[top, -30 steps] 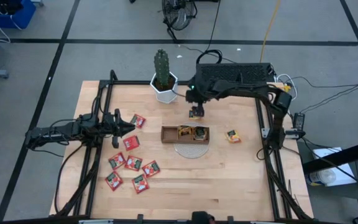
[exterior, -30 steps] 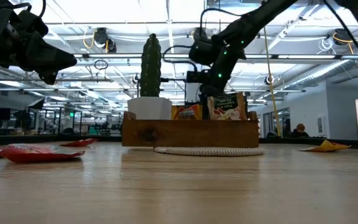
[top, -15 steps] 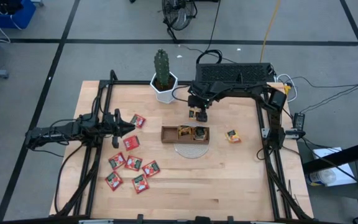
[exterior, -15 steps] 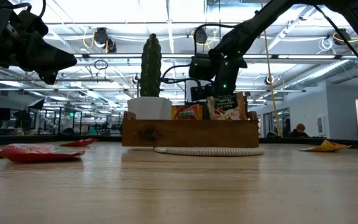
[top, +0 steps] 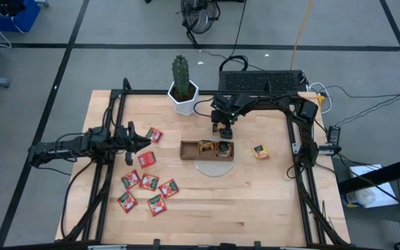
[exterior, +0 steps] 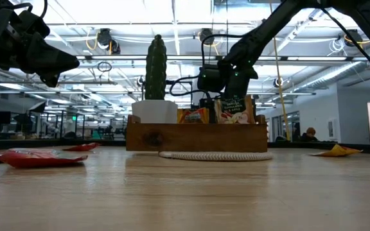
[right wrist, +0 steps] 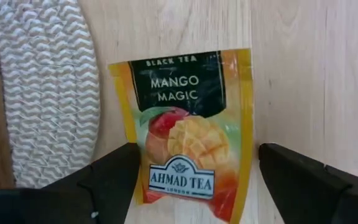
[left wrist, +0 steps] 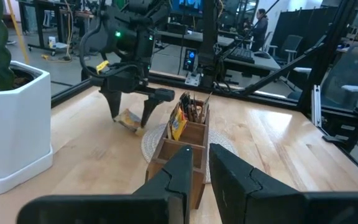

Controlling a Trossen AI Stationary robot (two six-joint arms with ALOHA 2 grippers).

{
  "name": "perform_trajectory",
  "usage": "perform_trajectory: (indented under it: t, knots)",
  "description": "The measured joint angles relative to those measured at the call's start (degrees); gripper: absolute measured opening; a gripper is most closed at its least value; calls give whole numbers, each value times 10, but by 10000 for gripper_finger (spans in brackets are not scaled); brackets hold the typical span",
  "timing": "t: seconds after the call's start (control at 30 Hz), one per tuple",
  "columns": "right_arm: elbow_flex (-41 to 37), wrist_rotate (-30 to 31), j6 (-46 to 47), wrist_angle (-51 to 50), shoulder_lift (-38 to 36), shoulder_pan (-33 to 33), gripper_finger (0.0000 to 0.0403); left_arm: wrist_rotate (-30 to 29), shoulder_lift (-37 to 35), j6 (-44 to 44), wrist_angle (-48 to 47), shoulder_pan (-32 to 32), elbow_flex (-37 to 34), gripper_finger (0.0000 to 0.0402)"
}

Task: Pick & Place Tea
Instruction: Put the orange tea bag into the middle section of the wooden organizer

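A yellow-orange tea sachet (right wrist: pixel 188 137) printed "Mango Magic" lies flat on the table just behind the brown wooden tray (top: pixel 183 149). My right gripper (left wrist: pixel 131 121) points steeply down over it, open. One finger (right wrist: pixel 114 174) stands on each side of the sachet (left wrist: pixel 128 118), clear of its edges. The tray holds a few upright sachets (exterior: pixel 233 110). My left gripper (top: pixel 144 143) waits level at the table's left, its fingers (left wrist: pixel 179 174) nearly together with nothing between them.
Several red sachets (top: pixel 148 182) lie at the near left, and one orange sachet (top: pixel 260 151) lies right of the tray. A round white mat (top: pixel 214 167) lies under the tray's near side. A cactus in a white pot (top: pixel 183 97) stands at the far edge.
My right gripper has come down toward the sachet behind the tray and tipped further downward, staying open. The sachet has not moved.
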Motion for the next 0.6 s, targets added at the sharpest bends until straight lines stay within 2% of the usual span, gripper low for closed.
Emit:
perform_trajectory:
  t: [0.27,0.6]
  knots:
    - [-2,2,1,-5,-4,0,258,0,0,0,0,0,0,58]
    - [-2,1,-3,-5,-4,-1,136,0,0,0,0,0,0,58]
